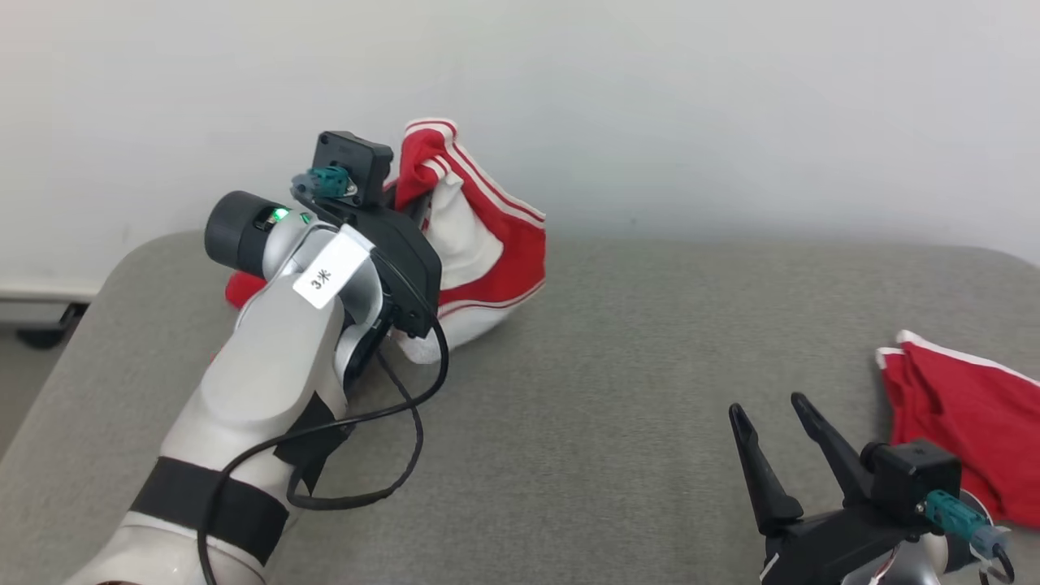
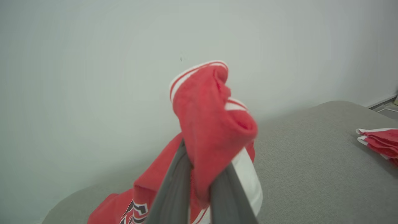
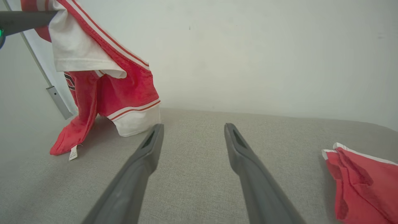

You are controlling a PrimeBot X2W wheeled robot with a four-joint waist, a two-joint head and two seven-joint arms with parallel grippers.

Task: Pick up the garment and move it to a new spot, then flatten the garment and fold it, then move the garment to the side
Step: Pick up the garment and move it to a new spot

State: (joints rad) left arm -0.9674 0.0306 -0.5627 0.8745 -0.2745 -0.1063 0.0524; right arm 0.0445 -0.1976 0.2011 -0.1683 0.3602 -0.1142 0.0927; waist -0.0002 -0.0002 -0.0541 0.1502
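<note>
My left gripper (image 2: 203, 165) is clenched on a bunched fold of the red-and-white garment (image 1: 487, 236), holding it up for carrying near the far left corner of the bench (image 1: 617, 366) (hem touching the surface). My right gripper (image 1: 768, 406) is spread empty near the front edge.

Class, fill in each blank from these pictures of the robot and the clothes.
1. The left gripper grips a lifted garment coloured white and ____.
2. The right gripper stands ____ and holds nothing.
3. A second garment lies on the grey surface at the robot's ____.
Missing words: red; open; right.
</note>
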